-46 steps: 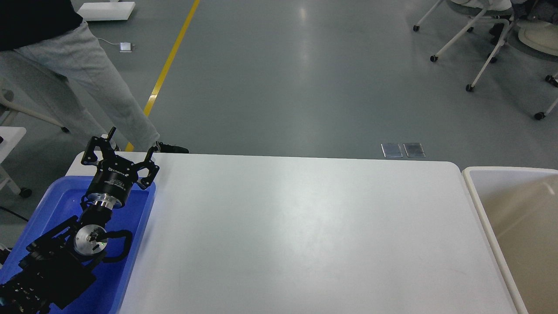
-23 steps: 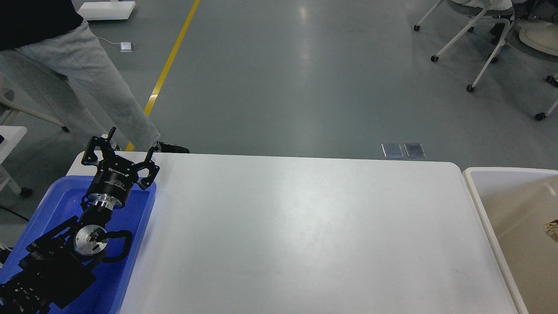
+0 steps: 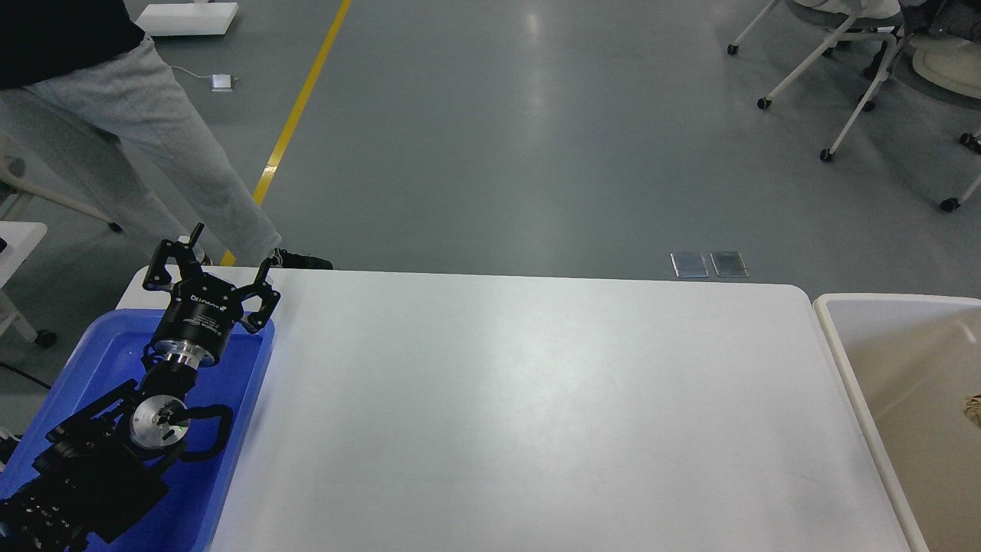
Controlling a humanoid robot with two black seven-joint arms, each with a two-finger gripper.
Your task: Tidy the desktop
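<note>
With nothing visibly left on the white desk (image 3: 536, 406), which stretches away to the right of the left gripper (image 3: 211, 264), its fingers spread wide and empty above the blue tray (image 3: 230, 429), the arm probably only needs lifting straight clear.

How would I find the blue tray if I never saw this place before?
Start at the big white desktop filling the middle. Go to its left end, where a black robot arm reaches in. Underneath lies the blue tray, shallow and bright blue, unlike the deep cream bin at the right end.
</note>
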